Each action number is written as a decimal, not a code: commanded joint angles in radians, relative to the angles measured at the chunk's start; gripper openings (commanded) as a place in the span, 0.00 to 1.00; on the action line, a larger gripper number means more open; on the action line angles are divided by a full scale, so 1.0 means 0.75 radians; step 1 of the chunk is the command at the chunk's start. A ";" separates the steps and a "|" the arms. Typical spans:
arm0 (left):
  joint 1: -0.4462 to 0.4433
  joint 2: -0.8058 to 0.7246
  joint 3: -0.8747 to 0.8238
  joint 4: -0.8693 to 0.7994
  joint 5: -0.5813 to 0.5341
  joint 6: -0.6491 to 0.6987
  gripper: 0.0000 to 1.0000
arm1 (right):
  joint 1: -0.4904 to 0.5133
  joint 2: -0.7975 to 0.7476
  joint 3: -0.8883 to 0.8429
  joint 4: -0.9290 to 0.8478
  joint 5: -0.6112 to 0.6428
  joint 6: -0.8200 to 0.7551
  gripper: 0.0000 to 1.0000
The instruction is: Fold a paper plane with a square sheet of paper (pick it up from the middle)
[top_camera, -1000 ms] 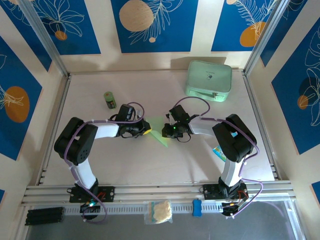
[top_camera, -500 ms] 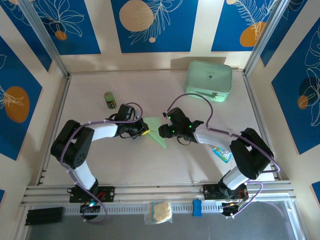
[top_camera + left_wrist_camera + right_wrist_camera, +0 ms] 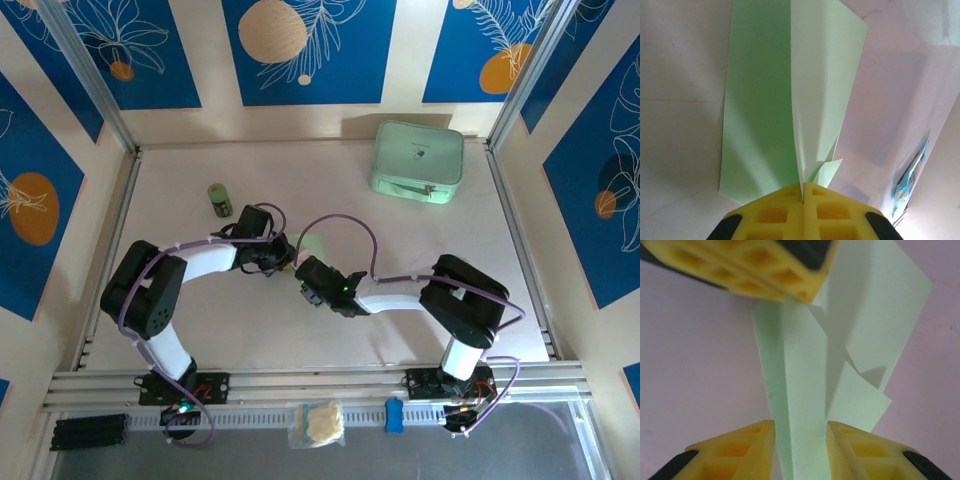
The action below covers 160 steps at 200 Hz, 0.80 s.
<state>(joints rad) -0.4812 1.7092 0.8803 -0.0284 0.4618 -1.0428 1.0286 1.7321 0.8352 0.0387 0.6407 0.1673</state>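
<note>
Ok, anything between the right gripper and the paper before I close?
Nothing visible. The right gripper stands open astride the folded paper, with no other object between its fingers. The left gripper pinches the paper's other end, clear of that gap.

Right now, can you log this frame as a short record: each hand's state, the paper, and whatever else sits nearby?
left hand: shut, pinching one end of the green paper
right hand: open, fingers either side of a folded strip of the paper, facing the left hand
green paper: partly folded lengthwise, flaps lifted, lying between the two hands
mint-green case: far right, apart from both arms
green bottle: far left, just beyond the left arm
task stage: folding under way, not yet a finished plane
</note>
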 commanded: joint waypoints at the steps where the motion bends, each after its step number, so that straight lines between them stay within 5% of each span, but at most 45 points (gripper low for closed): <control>1: -0.009 -0.041 0.029 -0.044 -0.021 -0.002 0.08 | 0.011 0.031 0.026 0.047 0.092 -0.021 0.31; 48: -0.007 -0.042 0.037 -0.061 -0.030 0.007 0.11 | 0.012 0.036 0.009 0.050 0.085 -0.024 0.18; 123: 0.078 -0.179 0.029 -0.205 -0.160 0.087 0.39 | -0.029 0.000 -0.025 0.052 -0.113 0.006 0.12; 160: 0.084 -0.252 -0.083 -0.114 -0.146 0.052 0.33 | -0.079 -0.018 -0.065 0.086 -0.202 0.058 0.11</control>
<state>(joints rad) -0.4213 1.5536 0.8768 -0.1368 0.3573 -0.9993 0.9924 1.7535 0.8162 0.0792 0.5602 0.1692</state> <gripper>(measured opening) 0.362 0.111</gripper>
